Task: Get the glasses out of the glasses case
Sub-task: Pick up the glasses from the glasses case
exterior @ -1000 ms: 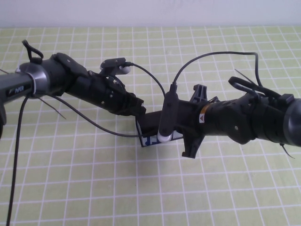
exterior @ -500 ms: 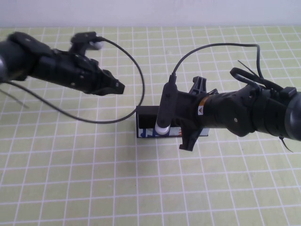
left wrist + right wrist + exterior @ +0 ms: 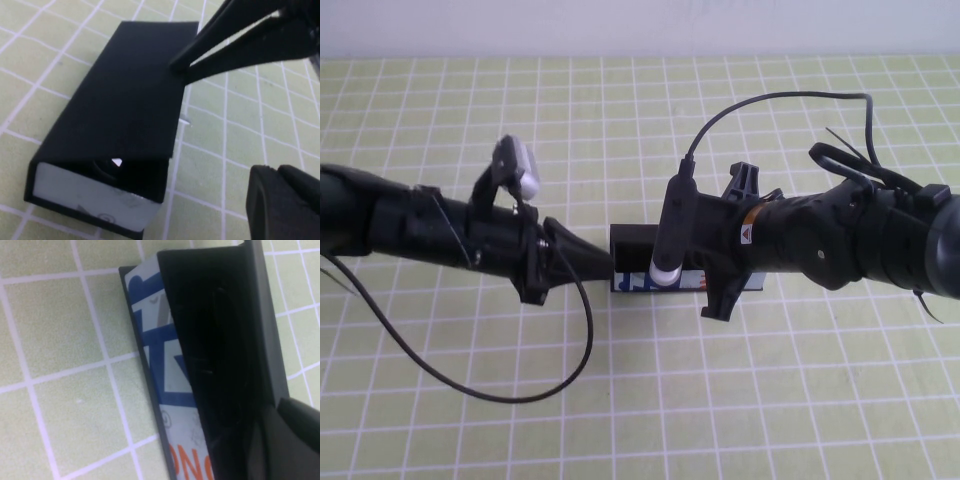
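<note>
Both grippers at the glasses case (image 3: 638,262), mid-table.

Left gripper (image 3: 603,265), fingers clenched, is in the air just off the case's left end; right gripper (image 3: 720,275) holds the lid open. Glasses hidden.

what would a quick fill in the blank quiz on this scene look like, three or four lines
1. The glasses case lies on a cloth with a ____ pattern of white lines.
2. The left hand is just off the case's ____ end in the high view.
3. The right hand is at the case, whose front strip carries blue and ____ marks.
4. The case's top is plain ____.

Missing words: grid; left; orange; black
</note>
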Robot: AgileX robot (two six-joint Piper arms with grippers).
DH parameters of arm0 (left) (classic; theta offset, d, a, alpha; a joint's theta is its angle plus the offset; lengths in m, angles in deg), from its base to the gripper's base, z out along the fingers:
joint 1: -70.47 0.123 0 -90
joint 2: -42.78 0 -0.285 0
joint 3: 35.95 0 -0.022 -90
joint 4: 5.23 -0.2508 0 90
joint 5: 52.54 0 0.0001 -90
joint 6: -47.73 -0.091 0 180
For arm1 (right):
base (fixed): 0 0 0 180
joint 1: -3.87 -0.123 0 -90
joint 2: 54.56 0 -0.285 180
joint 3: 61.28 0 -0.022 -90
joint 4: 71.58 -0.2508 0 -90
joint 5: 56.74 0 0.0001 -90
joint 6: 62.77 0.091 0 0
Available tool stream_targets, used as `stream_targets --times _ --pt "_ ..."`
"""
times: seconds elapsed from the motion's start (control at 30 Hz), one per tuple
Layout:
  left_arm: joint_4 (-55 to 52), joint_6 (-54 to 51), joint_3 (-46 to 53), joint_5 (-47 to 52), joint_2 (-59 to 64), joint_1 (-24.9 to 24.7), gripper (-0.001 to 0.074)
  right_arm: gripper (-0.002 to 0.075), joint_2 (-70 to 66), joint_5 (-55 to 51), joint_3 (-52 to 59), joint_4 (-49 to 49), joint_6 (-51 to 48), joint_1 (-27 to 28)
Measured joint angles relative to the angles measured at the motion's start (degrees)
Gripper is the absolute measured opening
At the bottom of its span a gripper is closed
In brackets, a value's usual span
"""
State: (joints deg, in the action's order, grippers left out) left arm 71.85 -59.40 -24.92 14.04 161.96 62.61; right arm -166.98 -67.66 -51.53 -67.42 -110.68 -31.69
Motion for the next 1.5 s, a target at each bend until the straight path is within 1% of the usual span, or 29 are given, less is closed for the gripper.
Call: stream_targets --times 0.17,0.37,0.6,0.73,0.93,1.2,1.37,1.5 --pt "1.7 -5.5 0.0 -0.1 4.2 -1.5 -0.0004 0.0006 0.0 0.0 0.0 0.0 0.0 0.0" --pt "8.1 -11.9 0.0 -0.5 6.7 -4.0 -0.0004 0.0006 0.0 0.0 0.0 -0.2 0.0 0.0" --pt "14.8 -17.2 -0.4 -0.9 8.3 -4.4 -0.0004 0.0006 0.0 -0.1 0.0 -0.6 0.0 0.0" --pt "16.9 -19.4 -0.4 -1.6 8.3 -4.4 -0.0004 0.0006 0.0 -0.1 0.0 -0.6 0.0 0.0" --pt "17.1 -22.7 -0.4 -3.7 8.3 -4.4 -0.0004 0.0006 0.0 -0.1 0.0 -0.7 0.0 0.0" --pt "17.1 -23.6 -0.4 -4.1 8.3 -4.4 -0.0004 0.0003 0.0 -0.1 0.0 -0.9 0.2 0.0" --pt "13.9 -23.0 -0.4 -1.2 8.3 -4.4 -0.0004 0.0003 0.0 -0.1 0.0 -0.9 0.2 0.0" --pt "12.3 -22.7 -0.4 -2.5 8.3 -4.4 -0.0004 0.0003 0.0 -0.1 0.0 -0.9 0.2 0.0"
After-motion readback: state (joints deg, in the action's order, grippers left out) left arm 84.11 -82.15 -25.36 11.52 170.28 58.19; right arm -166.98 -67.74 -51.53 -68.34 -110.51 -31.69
